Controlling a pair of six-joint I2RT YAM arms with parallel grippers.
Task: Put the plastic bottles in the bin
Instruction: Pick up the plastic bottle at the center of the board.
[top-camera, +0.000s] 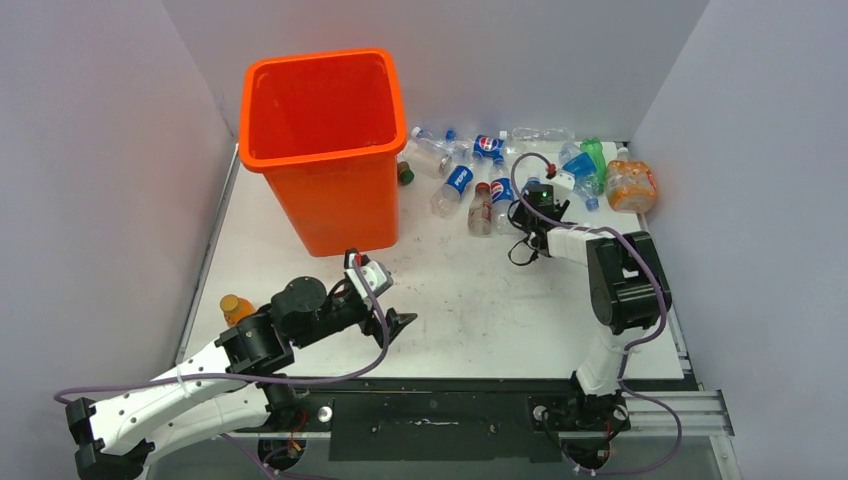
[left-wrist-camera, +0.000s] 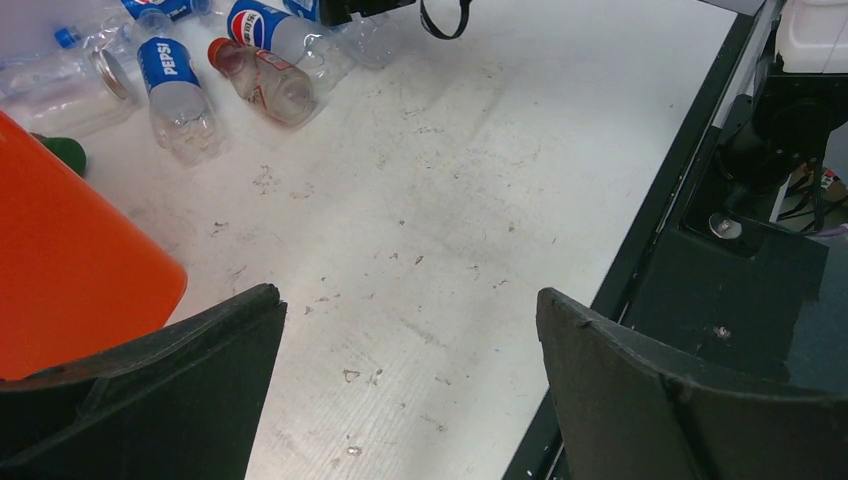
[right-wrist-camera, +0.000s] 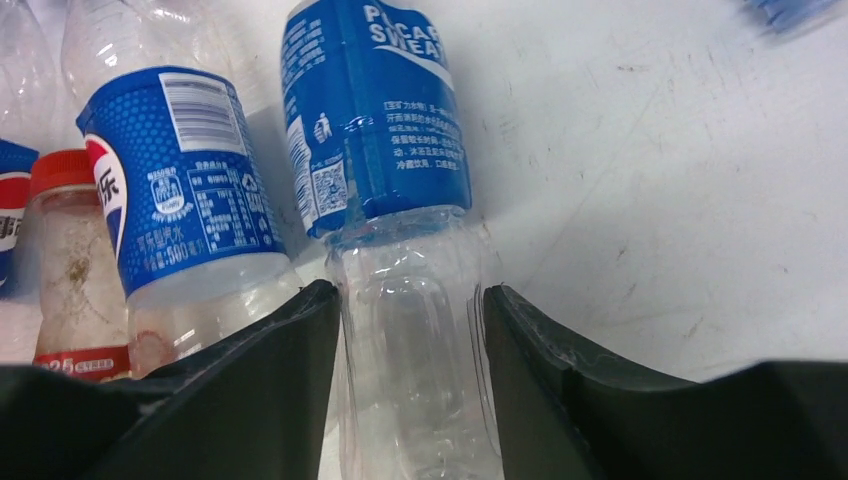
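The tall orange bin (top-camera: 320, 150) stands at the back left; its wall also shows in the left wrist view (left-wrist-camera: 70, 260). Several plastic bottles (top-camera: 470, 165) lie in a scatter to its right along the back. My right gripper (top-camera: 530, 212) reaches into this scatter. In the right wrist view the right gripper (right-wrist-camera: 412, 300) is shut on a clear bottle with a blue label (right-wrist-camera: 375, 130) that lies on the table. My left gripper (top-camera: 388, 297) is open and empty over bare table in front of the bin, as the left wrist view (left-wrist-camera: 410, 310) also shows.
A squat orange bottle (top-camera: 237, 308) stands by the left arm near the table's left edge. Another orange bottle (top-camera: 630, 185) lies at the far right by the wall. A Pepsi bottle (right-wrist-camera: 180, 180) and a red-capped bottle (right-wrist-camera: 70, 260) lie just left of the held one.
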